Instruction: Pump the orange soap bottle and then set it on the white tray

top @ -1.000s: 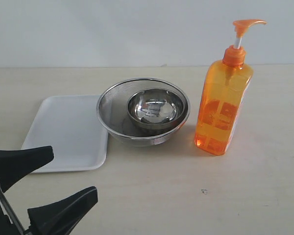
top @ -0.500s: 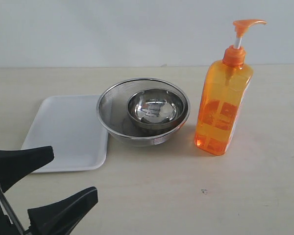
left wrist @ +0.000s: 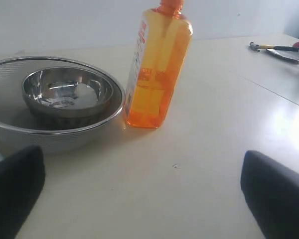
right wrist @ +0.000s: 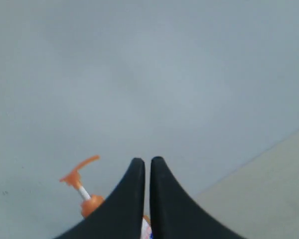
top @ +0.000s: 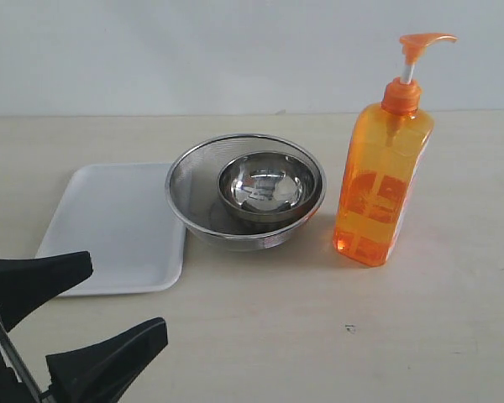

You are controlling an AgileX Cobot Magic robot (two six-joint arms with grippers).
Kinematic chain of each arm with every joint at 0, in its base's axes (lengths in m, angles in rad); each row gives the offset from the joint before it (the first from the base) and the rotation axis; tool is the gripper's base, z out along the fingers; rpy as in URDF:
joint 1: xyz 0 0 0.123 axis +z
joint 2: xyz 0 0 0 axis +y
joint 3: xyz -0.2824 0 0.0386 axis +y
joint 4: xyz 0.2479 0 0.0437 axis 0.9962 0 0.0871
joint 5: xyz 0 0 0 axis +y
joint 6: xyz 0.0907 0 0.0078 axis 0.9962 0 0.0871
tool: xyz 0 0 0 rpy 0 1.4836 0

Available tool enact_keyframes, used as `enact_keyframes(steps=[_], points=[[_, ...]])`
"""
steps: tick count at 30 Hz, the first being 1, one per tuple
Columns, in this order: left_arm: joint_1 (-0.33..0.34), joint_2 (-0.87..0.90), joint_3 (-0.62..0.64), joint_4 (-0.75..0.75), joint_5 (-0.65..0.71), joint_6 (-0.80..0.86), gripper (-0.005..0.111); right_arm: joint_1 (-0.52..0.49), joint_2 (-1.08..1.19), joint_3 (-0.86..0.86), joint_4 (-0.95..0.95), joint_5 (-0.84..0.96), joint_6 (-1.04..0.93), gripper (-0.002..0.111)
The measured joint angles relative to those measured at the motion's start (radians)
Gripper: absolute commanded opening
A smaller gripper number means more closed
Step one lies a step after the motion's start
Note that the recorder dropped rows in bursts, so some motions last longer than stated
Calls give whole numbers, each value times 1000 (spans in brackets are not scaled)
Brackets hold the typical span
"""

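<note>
The tall translucent orange soap bottle (top: 382,180) stands upright on the pale tabletop (top: 302,336), at about 3 o'clock from the round steel mesh strainer (top: 185,189) and just beside its rim. A smaller polished steel bowl (top: 267,186) sits inside the strainer, and the flat white rectangular tray (top: 109,222) lies at the strainer's 9 o'clock, bare. The left gripper (top: 126,294) hangs at 7 o'clock in the exterior view, its black fingers spread wide around nothing. The right gripper (right wrist: 147,162) shows only in its own wrist view, fingers pressed together and empty, with the orange pump head (right wrist: 79,169) beyond them. The main risk, as I judge it, is tipping: the bottle is tall on a narrow base, and the spout overhangs toward 3 o'clock, so a press landing out on the spout rather than over the white stem could lever it over (or let the closed fingers slide off). The spout also points away from both bowls, so any soap would probably land on the tabletop. The strainer sits between bottle and tray, so a low carry could clip its rim, and smooth plastic sides may slip in a loose grasp.
</note>
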Motion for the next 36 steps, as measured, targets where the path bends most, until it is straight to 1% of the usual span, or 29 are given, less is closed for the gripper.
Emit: enact_keyframes(steps=[4,6,8,10,13,14,17,20,24,27,32,36], points=[[0,0,0,0,0,0,105,0,0,0,-7,-94,138,0],[0,0,0,0,0,0,105,0,0,0,-94,-138,180,0],[0,0,0,0,0,0,105,4,-1,-13,-271,-150,282,0],[0,0,0,0,0,0,105,14,11,-54,-493,-152,409,0],[0,0,0,0,0,0,105,19,103,-149,-767,-170,587,0],[0,0,0,0,0,0,105,19,150,-178,-837,-181,635,0],[0,0,0,0,0,0,105,19,309,-230,-956,-230,714,0],[0,0,0,0,0,0,105,19,496,-262,-1000,-275,714,0],[0,0,0,0,0,0,105,19,750,-320,-1004,-304,670,0],[0,0,0,0,0,0,105,19,904,-386,-1006,-366,656,0],[0,0,0,0,0,0,105,20,1076,-498,-1025,-390,653,0],[0,0,0,0,0,0,105,20,1134,-569,-1069,-387,644,0]])
